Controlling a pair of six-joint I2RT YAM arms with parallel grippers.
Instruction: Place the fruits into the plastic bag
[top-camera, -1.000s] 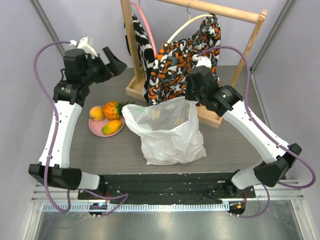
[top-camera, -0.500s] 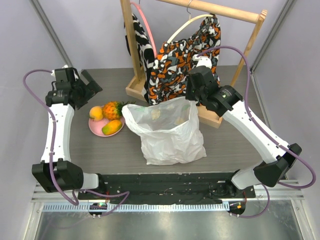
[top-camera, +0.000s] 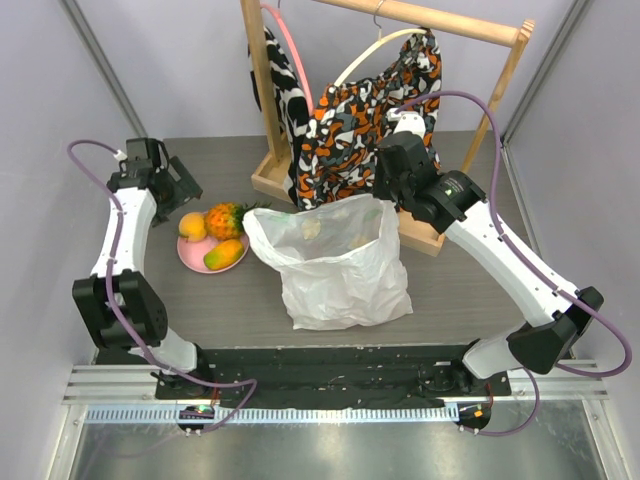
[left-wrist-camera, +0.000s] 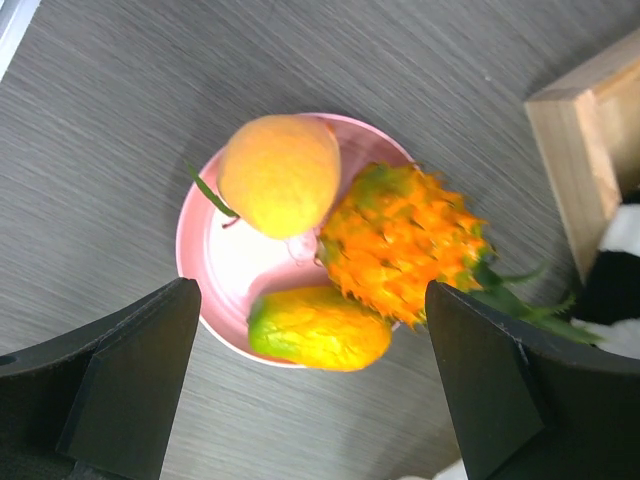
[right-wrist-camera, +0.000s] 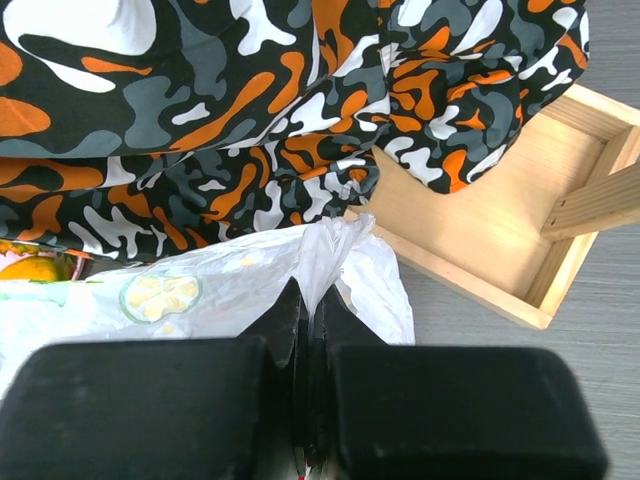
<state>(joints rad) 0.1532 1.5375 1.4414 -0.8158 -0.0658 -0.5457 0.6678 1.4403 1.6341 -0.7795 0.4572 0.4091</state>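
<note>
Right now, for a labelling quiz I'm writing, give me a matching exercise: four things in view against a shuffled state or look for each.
Things:
1. pineapple
2. mango
3. plastic bag
4. left tool

States:
a. open, above the plate
b. rim pinched by the right tool
c. spiky orange, green crown
d. smooth, one green end

Pairs: 1-c, 2-d, 3-b, 4-a
</note>
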